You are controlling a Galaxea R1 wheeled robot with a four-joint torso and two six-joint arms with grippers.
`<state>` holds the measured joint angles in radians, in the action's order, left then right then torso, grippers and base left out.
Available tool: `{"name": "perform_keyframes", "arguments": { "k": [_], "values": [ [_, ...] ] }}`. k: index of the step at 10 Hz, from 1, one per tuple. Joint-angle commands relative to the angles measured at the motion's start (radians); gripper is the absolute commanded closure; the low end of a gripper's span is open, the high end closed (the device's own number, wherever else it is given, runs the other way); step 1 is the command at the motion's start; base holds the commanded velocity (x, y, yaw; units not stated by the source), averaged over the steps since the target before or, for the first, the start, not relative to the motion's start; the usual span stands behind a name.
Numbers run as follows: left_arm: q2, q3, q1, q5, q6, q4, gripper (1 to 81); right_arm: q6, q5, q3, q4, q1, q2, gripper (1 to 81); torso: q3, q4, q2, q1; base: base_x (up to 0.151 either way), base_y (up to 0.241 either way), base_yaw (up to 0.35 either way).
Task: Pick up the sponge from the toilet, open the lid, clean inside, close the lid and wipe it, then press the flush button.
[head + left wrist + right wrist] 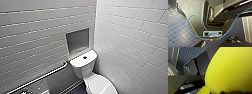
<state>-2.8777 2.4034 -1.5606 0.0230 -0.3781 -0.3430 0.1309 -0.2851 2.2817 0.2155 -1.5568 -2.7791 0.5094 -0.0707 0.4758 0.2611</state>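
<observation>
Pressed close to the right wrist camera, the sponge [230, 68] is seen as a bright yellow mass, carried aloft over the blue-tiled floor [190, 54]. It is judged to be clamped in the right jaws, though the jaws themselves are hidden by it. Grey parts of the robot's own body are seen behind it.

From the head view, the toilet [86, 67] is seen in the corner where two white-tiled walls meet. The flush button [85, 57] is set as a small dark dot in the middle of the flat tank top. The lid [100, 85] is lowered over the bowl, and part of it is cut off by the picture's lower edge. A recessed niche [77, 40] is let into the wall just above the tank, and a metal grab bar [40, 78] is fixed along the same wall, beside the toilet.

In the left wrist view, a blue cable [193, 16] is looped across the robot's grey body above the tiled floor. The left jaws are wide apart.
</observation>
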Motion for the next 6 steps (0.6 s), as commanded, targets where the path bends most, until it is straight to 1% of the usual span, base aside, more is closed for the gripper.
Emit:
{"name": "perform_keyframes", "arguments": {
  "k": [1, 2, 4, 5, 6],
  "values": [
    [0.013, -0.012, -0.003, -0.066, 0.005, -0.010, 1.0, 0.003, 0.066, 0.019, -0.013, -0.003, -0.018, 81.1, -0.032, 0.000, 0.004, 0.003, 0.000, 0.000, 0.000],
    [0.015, -0.012, -0.002, -0.066, 0.005, -0.008, 1.0, 0.003, 0.066, 0.019, -0.016, -0.001, -0.021, 81.1, -0.082, 0.000, -0.031, -0.020, 0.000, 0.000, 0.000],
    [0.017, -0.012, 0.000, -0.066, 0.005, -0.008, 1.0, 0.003, 0.066, 0.019, -0.021, -0.001, -0.022, 81.1, -0.126, 0.000, -0.058, -0.037, 0.000, 0.000, 0.000],
    [0.016, -0.012, 0.001, -0.066, 0.005, -0.008, 1.0, 0.003, 0.066, 0.021, -0.021, -0.001, -0.022, 81.1, -0.158, 0.000, -0.066, -0.041, 0.000, 0.000, 0.000],
    [0.016, -0.012, 0.001, -0.066, 0.005, -0.008, 1.0, 0.003, 0.066, 0.021, -0.021, -0.001, -0.021, 81.1, -0.096, 0.000, -0.068, -0.043, 0.000, 0.000, 0.000]
  ]
}}
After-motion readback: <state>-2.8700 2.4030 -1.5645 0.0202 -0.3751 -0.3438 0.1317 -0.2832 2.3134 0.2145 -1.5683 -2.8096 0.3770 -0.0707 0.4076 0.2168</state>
